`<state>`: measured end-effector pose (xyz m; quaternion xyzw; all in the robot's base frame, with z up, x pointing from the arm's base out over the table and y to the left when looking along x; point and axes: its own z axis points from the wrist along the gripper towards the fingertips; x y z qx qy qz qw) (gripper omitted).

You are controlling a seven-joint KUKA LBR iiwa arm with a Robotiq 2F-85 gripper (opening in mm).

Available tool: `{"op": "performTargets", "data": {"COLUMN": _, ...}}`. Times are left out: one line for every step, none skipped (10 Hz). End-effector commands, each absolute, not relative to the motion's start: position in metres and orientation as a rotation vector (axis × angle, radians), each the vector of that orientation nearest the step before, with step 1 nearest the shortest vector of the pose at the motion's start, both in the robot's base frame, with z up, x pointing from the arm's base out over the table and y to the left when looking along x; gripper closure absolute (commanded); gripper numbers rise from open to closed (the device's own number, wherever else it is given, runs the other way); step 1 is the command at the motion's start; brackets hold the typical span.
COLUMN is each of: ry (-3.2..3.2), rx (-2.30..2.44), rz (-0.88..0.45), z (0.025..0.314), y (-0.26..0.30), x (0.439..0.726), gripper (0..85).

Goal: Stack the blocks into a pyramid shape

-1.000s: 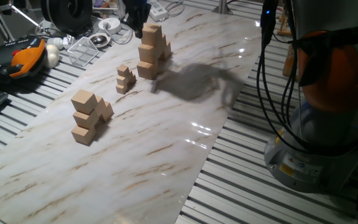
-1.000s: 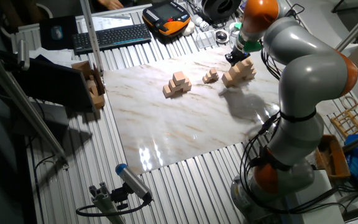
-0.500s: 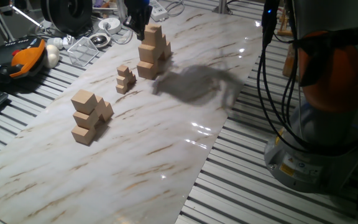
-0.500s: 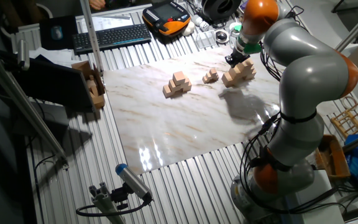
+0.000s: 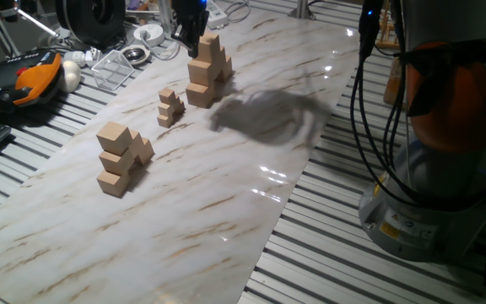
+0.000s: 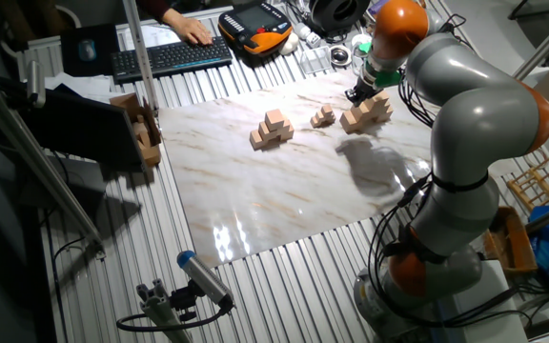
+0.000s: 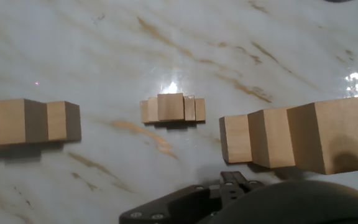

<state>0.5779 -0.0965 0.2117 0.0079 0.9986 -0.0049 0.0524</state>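
A stepped pile of light-tan cubes (image 5: 207, 66) stands at the far end of the marble board, narrowing to one cube on top; it also shows in the other fixed view (image 6: 368, 110) and at the right of the hand view (image 7: 291, 140). My gripper (image 5: 189, 29) hangs dark just beside and above the pile's top, on its far-left side, holding nothing that I can see. Its fingers show dark at the bottom of the hand view. A second stepped pile of same-size cubes (image 5: 121, 159) stands nearer the front left.
A pile of much smaller tan cubes (image 5: 170, 107) sits between the two big piles. Beyond the board's left edge lie an orange pendant (image 5: 32, 78), a clear tray (image 5: 112, 67), cables and a keyboard (image 6: 170, 55) with a person's hand on it. The arm's base (image 5: 445, 143) stands right.
The gripper has shifted slightly down and right beside the pile's top, and its shadow has slid right. The piles have not moved. A hand has come onto the keyboard.
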Motion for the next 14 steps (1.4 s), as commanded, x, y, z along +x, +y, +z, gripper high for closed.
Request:
{"op": "performTargets", "data": {"ry": 3.040, "rx": 0.024, "rz": -0.019, "z": 0.2155, "y": -0.0974, "x": 0.5754, "gripper": 85.0}}
{"op": "performTargets", "data": {"ry": 3.044, "rx": 0.017, "rz": -0.020, "z": 0.2191, "y": -0.0980, "x": 0.5734, "gripper": 85.0}}
{"op": "performTargets", "data": {"ry": 3.052, "rx": 0.011, "rz": -0.006, "z": 0.2208, "y": -0.0982, "x": 0.5724, "gripper": 85.0}}
{"op": "performTargets", "data": {"ry": 3.054, "rx": 0.011, "rz": -0.004, "z": 0.2210, "y": -0.0980, "x": 0.5721, "gripper": 85.0}}
{"op": "performTargets", "data": {"ry": 3.054, "rx": 0.011, "rz": 0.003, "z": 0.2214, "y": -0.0974, "x": 0.5720, "gripper": 85.0}}
{"op": "performTargets", "data": {"ry": 3.052, "rx": 0.013, "rz": 0.003, "z": 0.2214, "y": -0.0973, "x": 0.5723, "gripper": 85.0}}
{"op": "performTargets", "data": {"ry": 3.048, "rx": 0.016, "rz": 0.003, "z": 0.2215, "y": -0.0973, "x": 0.5724, "gripper": 85.0}}
{"op": "performTargets", "data": {"ry": 3.046, "rx": 0.018, "rz": -0.001, "z": 0.2217, "y": -0.0972, "x": 0.5725, "gripper": 85.0}}
{"op": "performTargets", "data": {"ry": 3.046, "rx": 0.018, "rz": 0.001, "z": 0.2219, "y": -0.0971, "x": 0.5727, "gripper": 85.0}}
{"op": "performTargets", "data": {"ry": 3.046, "rx": 0.018, "rz": 0.001, "z": 0.2220, "y": -0.0971, "x": 0.5727, "gripper": 85.0}}
{"op": "performTargets", "data": {"ry": 3.046, "rx": 0.018, "rz": 0.001, "z": 0.2222, "y": -0.0969, "x": 0.5727, "gripper": 85.0}}
{"op": "performTargets", "data": {"ry": 3.046, "rx": 0.018, "rz": 0.004, "z": 0.2223, "y": -0.0969, "x": 0.5728, "gripper": 85.0}}
{"op": "performTargets", "data": {"ry": 3.048, "rx": 0.016, "rz": 0.003, "z": 0.2223, "y": -0.0971, "x": 0.5729, "gripper": 85.0}}
{"op": "performTargets", "data": {"ry": 3.048, "rx": 0.016, "rz": 0.003, "z": 0.2225, "y": -0.0971, "x": 0.5728, "gripper": 85.0}}
